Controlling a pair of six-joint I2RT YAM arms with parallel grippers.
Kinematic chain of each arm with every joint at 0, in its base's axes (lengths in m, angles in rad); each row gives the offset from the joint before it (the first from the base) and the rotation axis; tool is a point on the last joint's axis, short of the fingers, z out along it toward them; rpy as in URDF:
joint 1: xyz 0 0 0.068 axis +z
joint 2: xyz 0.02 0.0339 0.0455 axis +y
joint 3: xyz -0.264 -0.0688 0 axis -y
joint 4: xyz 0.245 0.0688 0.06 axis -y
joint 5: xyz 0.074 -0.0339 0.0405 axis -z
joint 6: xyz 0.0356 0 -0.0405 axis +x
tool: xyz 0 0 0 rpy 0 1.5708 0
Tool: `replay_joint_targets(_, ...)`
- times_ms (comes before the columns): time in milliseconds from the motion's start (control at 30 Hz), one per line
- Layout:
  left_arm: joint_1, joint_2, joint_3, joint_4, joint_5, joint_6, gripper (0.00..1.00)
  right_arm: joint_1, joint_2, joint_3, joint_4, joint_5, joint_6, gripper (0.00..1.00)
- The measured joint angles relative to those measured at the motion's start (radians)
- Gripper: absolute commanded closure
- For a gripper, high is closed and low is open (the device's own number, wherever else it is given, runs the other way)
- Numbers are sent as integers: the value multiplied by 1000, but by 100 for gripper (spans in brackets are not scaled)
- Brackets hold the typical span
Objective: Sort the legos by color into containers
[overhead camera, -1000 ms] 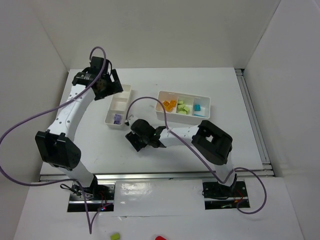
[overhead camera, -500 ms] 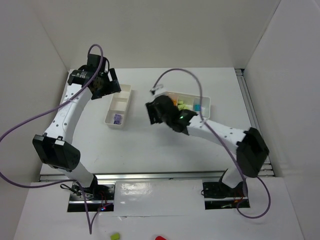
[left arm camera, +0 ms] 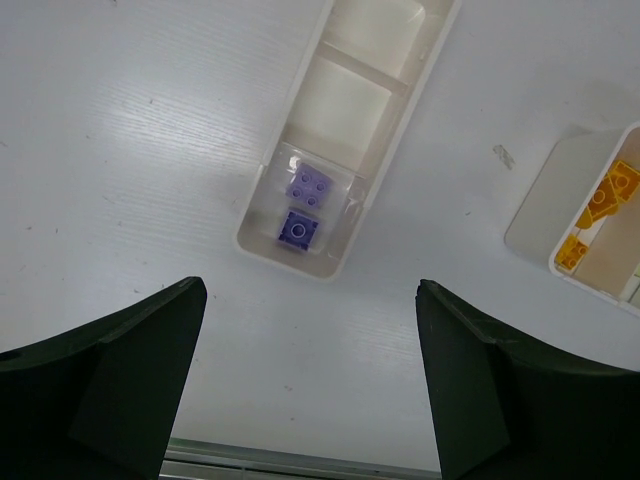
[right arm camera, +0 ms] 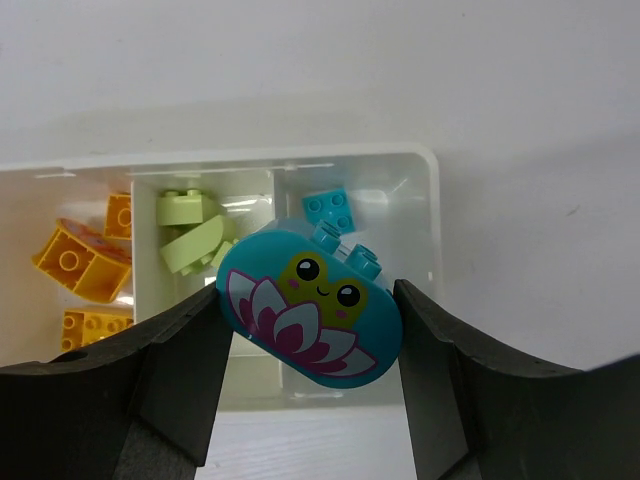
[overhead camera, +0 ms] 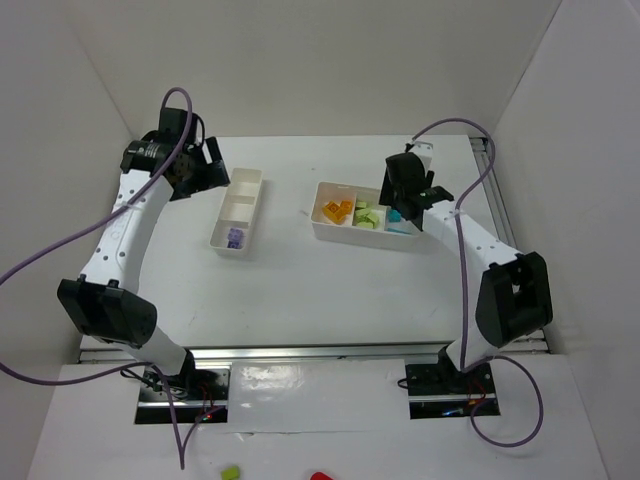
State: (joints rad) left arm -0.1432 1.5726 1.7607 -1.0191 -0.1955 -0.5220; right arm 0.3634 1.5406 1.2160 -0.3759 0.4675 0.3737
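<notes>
My right gripper (right arm camera: 310,330) is shut on a teal lego (right arm camera: 310,305) printed with a frog and flower. It holds it above the wide three-compartment tray (overhead camera: 366,215), over the right compartment, where a small teal lego (right arm camera: 328,207) lies. Light green legos (right arm camera: 190,230) fill the middle compartment, orange-yellow legos (right arm camera: 75,262) the left one. My left gripper (left arm camera: 310,375) is open and empty, high above the table near the narrow tray (left arm camera: 340,130), which holds two purple legos (left arm camera: 303,205) in its near compartment. My left gripper (overhead camera: 190,172) sits left of the narrow tray (overhead camera: 239,208) in the top view.
A metal rail (overhead camera: 505,235) runs along the table's right edge and another along the near edge. White walls enclose the back and sides. A green bit (overhead camera: 230,471) and a red bit (overhead camera: 320,476) lie beyond the near rail.
My right arm has swung from the table's middle to the right, carrying the teal lego over the wide tray's right compartment. My left gripper has drifted slightly left, away from the narrow tray.
</notes>
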Motion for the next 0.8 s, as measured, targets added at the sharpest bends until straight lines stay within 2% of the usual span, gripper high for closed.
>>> replay_joint_targets(67, 3, 0, 0, -1, 0, 0, 5, -9, 13, -16, 9, -10, 4, 25)
replay_joint_targets(100, 5, 0, 0, -1, 2, 0, 5, -13, 13, -31, 9, -15, 8, 15)
replay_joint_targets(233, 5, 0, 1, -2, 11, 0, 5, -21, 14, -52, 7, -35, 12, 7)
replay_joint_targets(400, 6, 0, 22, -7, 18, 0, 5, -21, 10, -14, -18, 0, 19, 0)
replay_joint_targets(500, 11, -15, 31, -3, 22, 0, 5, -28, -26, 27, -73, 98, 55, 0)
replay_joint_targets(633, 14, -60, 30, 14, 35, -1, 5, -100, -119, 81, -155, 216, 129, 0)
replay_joint_targets(800, 14, -101, 30, 42, 48, -2, 5, -188, -272, 20, -187, 289, 172, 0)
